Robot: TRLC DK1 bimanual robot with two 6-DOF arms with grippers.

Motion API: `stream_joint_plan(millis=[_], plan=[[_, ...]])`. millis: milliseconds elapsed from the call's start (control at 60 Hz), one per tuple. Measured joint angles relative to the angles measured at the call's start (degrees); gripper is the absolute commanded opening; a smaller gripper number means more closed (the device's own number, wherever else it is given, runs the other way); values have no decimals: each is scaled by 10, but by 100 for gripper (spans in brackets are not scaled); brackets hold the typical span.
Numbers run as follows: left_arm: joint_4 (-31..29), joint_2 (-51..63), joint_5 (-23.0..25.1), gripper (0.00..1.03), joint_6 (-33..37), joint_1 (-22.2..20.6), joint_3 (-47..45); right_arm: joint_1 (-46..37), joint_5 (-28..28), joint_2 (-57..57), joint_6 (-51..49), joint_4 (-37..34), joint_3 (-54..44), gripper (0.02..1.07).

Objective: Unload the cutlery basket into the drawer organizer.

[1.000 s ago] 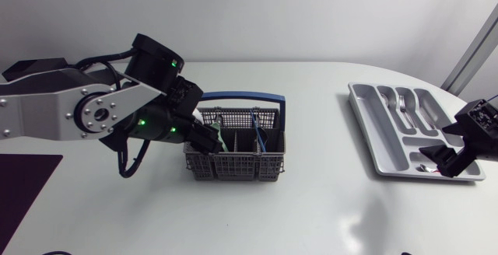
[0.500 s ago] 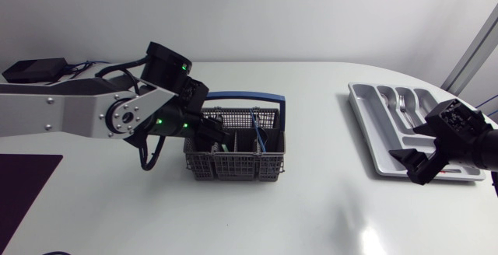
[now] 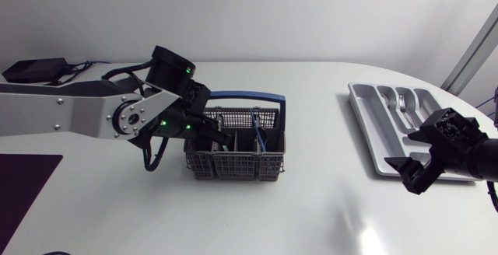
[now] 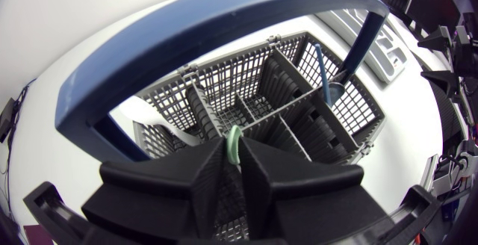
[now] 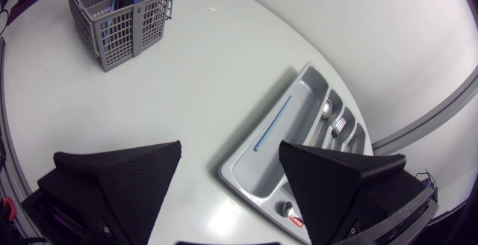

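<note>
Fingers of the left gripper (image 4: 232,154) are pressed onto the green-handled utensil (image 4: 234,140), one on each side of its rounded tip, down inside the cutlery basket (image 3: 233,164). Fingers of the right gripper (image 5: 230,155) stand wide apart with nothing between them.

The white desk (image 3: 311,216) carries everything. The left arm (image 3: 70,115) comes in low across it and bends down over the basket's left end, where its gripper sits in the compartment next to the end one. The right arm (image 3: 467,150) hangs above the near end of the drawer organizer (image 3: 362,111), which lies at the desk's right side, well apart from the basket.

The grey mesh basket stands upright near the desk's middle, with its blue handle (image 4: 224,28) arching over it. Blue-handled pieces (image 4: 321,77) stand in the compartment at the far end from the left gripper.

The grey organizer holds a fork (image 3: 402,109) in one short slot, a spoon (image 5: 326,109) in the slot beside it, and a thin blue stick (image 5: 272,123) in its long slot.
</note>
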Motion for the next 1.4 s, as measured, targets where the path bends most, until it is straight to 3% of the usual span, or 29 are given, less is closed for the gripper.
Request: stream_joint_plan(millis=[183,483,550,717,850,1017,1400], plan=[[14,-30,-13,4,0,-9,-27,4,5,-11,0,0,-7,97],[45,-115,-62,4,16,-49,-72,30,12,-43,2,-5,-15,97],[52,-137,-104,4,32,-63,-80,36,12,-53,3,-13,-15,97],[104,-220,-219,4,99,-150,-113,52,12,-84,8,-29,-15,97],[115,-261,-253,4,136,-184,-115,73,12,-107,23,-43,-15,96],[92,-295,-250,4,145,-182,-112,114,12,-132,60,-74,3,96],[-18,-238,-76,4,35,-156,11,305,12,-99,210,-88,115,96]])
